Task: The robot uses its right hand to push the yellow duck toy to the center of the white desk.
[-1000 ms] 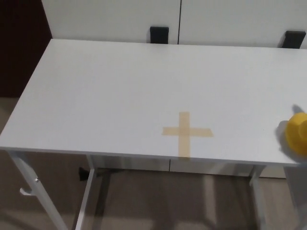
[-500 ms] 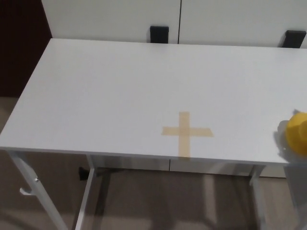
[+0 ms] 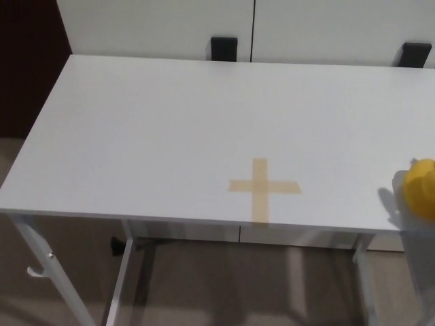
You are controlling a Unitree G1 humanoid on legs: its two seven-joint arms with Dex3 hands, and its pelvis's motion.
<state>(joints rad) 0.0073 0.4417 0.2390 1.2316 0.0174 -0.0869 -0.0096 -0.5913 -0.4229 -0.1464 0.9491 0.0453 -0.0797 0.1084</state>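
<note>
No robot hand shows in the head view, so I cannot tell their state. The yellow duck toy (image 3: 420, 188) sits at the right edge of the white desk (image 3: 170, 122), well apart from the tape cross (image 3: 264, 187); the push seems hardly begun.

Neither of the robot's hands shows in the head view. No arm, wrist or forearm enters from the left or right edge, so their pose cannot be told.
</note>
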